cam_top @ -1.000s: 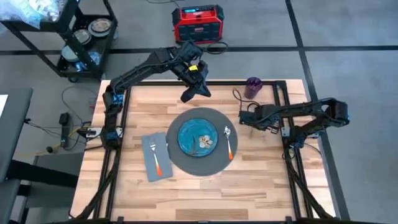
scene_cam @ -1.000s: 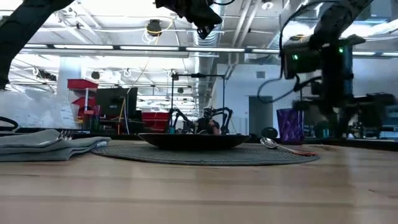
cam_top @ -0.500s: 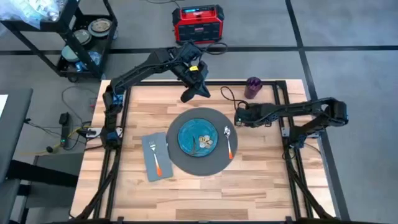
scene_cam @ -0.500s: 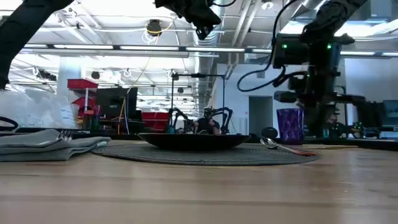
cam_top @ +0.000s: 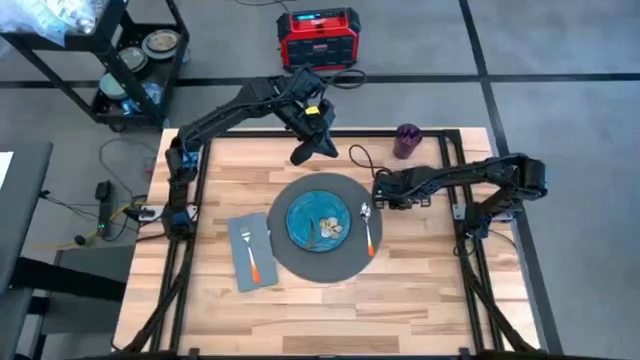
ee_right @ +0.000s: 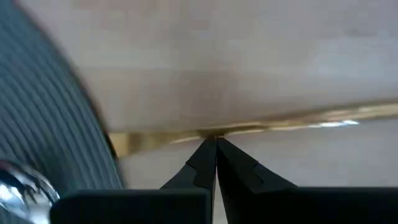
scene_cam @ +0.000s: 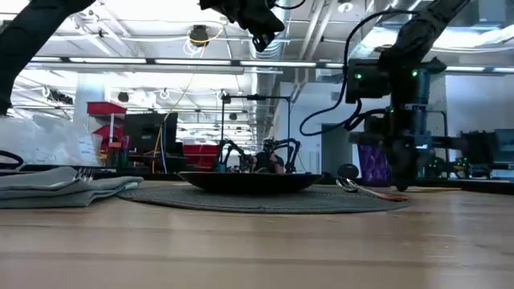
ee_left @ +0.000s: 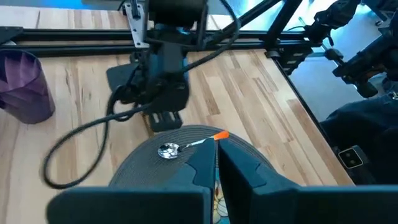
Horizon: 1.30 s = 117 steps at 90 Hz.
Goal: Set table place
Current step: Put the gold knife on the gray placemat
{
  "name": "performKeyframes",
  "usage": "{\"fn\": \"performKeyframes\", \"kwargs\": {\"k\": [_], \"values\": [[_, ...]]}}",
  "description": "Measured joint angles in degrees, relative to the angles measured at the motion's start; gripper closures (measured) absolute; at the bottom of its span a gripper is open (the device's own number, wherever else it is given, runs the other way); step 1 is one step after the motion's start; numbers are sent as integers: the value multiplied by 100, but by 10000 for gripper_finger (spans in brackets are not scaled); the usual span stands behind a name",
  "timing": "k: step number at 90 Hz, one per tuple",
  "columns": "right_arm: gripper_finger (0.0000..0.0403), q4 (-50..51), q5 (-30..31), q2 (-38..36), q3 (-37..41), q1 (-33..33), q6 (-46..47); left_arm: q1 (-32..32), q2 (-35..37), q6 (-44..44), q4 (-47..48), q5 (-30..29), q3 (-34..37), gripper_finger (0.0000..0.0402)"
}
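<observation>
The right gripper (cam_top: 380, 192), fingers pressed together on a thin gold-coloured utensil, has slid from near the cup (cam_top: 407, 140) to just beside the spoon (cam_top: 367, 226), likely to lay the utensil there.

plate (cam_top: 318, 222) centred on mat (cam_top: 300, 260); table (cam_top: 420, 290) wooden

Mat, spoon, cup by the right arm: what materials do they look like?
Round dark grey mat: likely woven fabric or vinyl, matte, with ribbing visible in the left wrist view. Orange-handled spoon: shiny bowl, probably polished metal; the handle looks like plastic. Small purple cup: translucent with faceted sides, likely plastic, possibly glass.
</observation>
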<state>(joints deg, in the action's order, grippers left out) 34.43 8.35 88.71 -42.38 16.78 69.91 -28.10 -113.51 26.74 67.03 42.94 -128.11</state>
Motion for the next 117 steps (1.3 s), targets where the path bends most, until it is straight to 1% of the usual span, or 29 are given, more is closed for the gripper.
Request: {"fn": "performKeyframes", "kwargs": {"k": [15,36,54,68,92,107,117], "values": [[402,-122,-69,243,-40,139,-96,0,0,7,129,0,-2,401],[402,-310,-162,114,-18,464,-144,0,0,151,232,-2,-2,401],[403,-819,70,71,-16,593,-277,0,0,153,234,-2,-2,401],[403,-1031,73,74,-16,592,-291,0,0,153,262,-2,-2,401],[403,-860,54,57,-16,423,-356,0,0,155,253,-1,-2,401],[403,-466,76,47,-23,365,-350,0,0,155,255,0,-2,401],[403,-165,125,43,-27,161,-195,0,0,151,263,-2,-2,401]]}}
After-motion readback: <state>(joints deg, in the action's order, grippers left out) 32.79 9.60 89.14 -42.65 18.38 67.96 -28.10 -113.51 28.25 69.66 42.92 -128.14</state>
